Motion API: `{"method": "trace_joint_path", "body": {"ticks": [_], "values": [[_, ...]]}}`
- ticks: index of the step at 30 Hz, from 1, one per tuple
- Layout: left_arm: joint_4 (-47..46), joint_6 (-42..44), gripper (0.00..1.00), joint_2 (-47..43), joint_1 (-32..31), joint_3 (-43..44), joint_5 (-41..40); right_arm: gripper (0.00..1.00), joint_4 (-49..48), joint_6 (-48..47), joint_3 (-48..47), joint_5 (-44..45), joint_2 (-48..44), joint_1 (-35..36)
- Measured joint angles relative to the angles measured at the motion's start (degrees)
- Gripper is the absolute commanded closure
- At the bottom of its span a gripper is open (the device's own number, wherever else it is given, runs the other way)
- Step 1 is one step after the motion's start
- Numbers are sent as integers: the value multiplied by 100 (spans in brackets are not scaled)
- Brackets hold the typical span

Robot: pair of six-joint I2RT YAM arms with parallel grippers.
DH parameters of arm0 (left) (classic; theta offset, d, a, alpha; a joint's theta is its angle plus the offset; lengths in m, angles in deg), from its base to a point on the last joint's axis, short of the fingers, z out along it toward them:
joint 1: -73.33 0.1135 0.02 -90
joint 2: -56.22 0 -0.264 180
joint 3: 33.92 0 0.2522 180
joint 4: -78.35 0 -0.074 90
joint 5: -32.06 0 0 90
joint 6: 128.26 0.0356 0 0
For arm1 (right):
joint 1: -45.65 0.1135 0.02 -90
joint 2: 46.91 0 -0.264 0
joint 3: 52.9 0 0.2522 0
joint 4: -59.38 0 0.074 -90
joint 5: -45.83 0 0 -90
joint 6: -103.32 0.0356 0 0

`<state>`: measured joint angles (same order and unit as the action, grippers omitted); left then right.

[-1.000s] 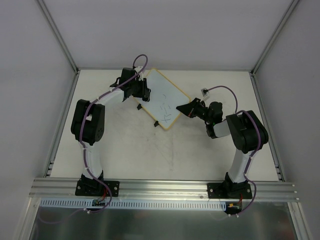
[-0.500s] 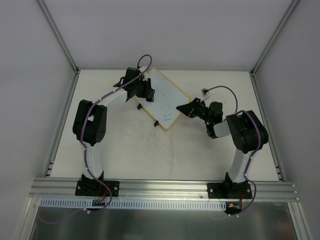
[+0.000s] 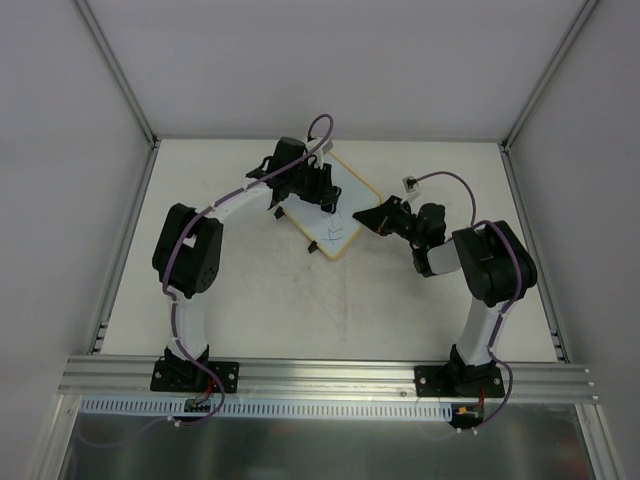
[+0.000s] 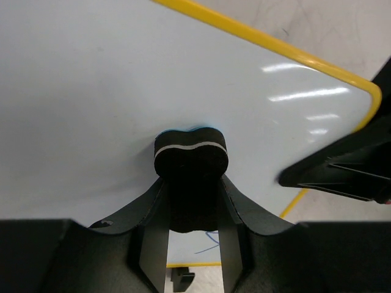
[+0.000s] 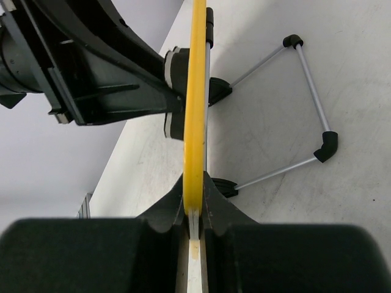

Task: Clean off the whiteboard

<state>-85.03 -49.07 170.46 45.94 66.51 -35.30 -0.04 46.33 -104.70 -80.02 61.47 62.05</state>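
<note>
The whiteboard (image 3: 347,196), white with a yellow frame, lies tilted at the back middle of the table. My left gripper (image 3: 322,190) is over it, shut on the black bone-shaped eraser (image 4: 190,154), which presses on the white surface (image 4: 110,85). A bit of blue scribble (image 4: 209,238) shows behind the eraser, and dark marks (image 3: 333,233) sit near the board's near corner. My right gripper (image 3: 372,218) is shut on the board's right edge; in the right wrist view it (image 5: 195,190) clamps the yellow frame (image 5: 195,104) edge-on.
The board's wire stand legs (image 5: 308,116) with black feet spread on the table under it. A small white connector on a purple cable (image 3: 408,183) lies behind the right arm. White walls enclose the table at the back and both sides.
My left gripper has slid with the eraser to the right and towards me across the board, now covering its middle. The right gripper and the board have stayed put.
</note>
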Motion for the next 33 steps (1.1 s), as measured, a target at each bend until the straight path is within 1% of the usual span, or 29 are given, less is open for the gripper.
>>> {"method": "trace_joint_path", "body": {"ticks": [8, 11, 16, 19, 21, 27, 30, 33], "values": [[50, 9, 100, 2, -380, 63, 822, 100, 2, 0, 0, -17, 0, 2], [63, 15, 100, 2, -490, 63, 896, 100, 2, 0, 0, -17, 0, 2], [76, -11, 100, 2, -369, 55, 968, 100, 0, 0, 0, -15, 0, 2], [85, -13, 100, -28, -133, -50, 988, 100, -2, 0, 0, -17, 0, 2], [90, -11, 100, -87, 105, -212, 927, 100, -7, 0, 0, -20, 0, 2], [153, 24, 100, -295, 807, -763, 157, 100, -24, -2, 0, -39, 0, 13], [205, 33, 100, -304, 859, -901, -98, 100, -28, 0, 0, -50, 0, 20], [203, 37, 100, -304, 726, -925, -426, 100, -28, -2, 0, -39, 0, 20]]}}
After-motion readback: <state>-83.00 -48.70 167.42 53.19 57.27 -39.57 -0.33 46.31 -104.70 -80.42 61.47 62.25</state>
